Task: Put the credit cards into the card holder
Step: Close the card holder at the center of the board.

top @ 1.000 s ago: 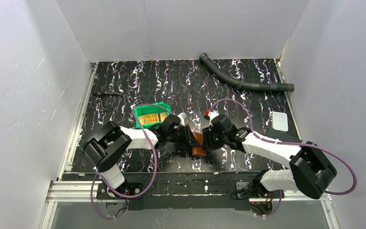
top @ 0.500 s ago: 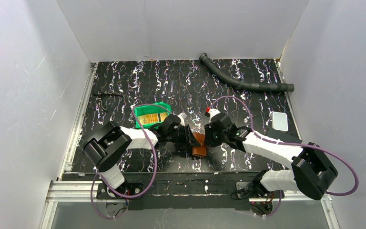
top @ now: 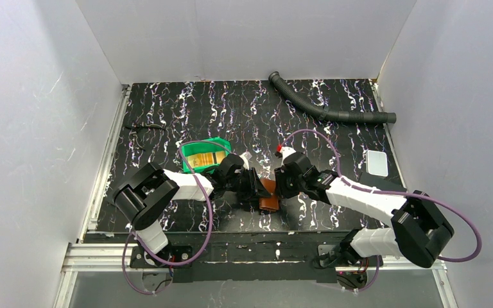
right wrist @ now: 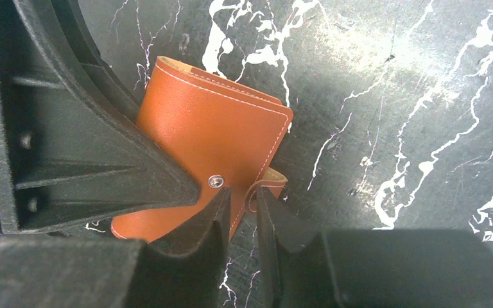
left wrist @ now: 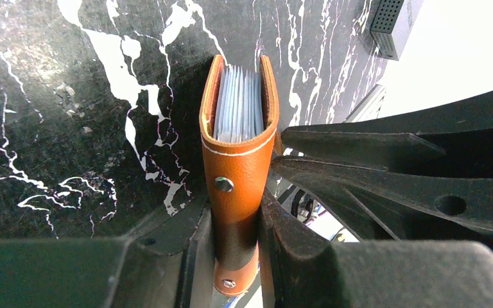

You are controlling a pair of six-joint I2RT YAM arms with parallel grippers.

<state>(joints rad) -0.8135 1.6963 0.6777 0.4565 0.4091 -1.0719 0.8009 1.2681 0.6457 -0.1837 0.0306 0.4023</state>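
Observation:
The card holder (top: 268, 196) is a brown leather wallet standing on edge on the marbled mat between the two grippers. My left gripper (top: 254, 186) is shut on its folded spine (left wrist: 236, 173), and pale inner pockets (left wrist: 237, 106) show between the covers. My right gripper (right wrist: 241, 200) has its jaws drawn close at the holder's free edge (right wrist: 212, 141), with the curled snap tab (right wrist: 271, 179) at the fingertips, not yet pinched. A yellowish credit card (top: 205, 158) lies in the green bin (top: 216, 141), behind the left arm.
A grey corrugated hose (top: 327, 113) lies at the back right. A pale translucent plate (top: 377, 162) sits near the right wall. White walls close in three sides, and a metal rail runs along the near edge.
The right gripper's jaws have narrowed at the holder's edge and tab, and its wrist has shifted slightly back and left. The left gripper and the holder have stayed in place.

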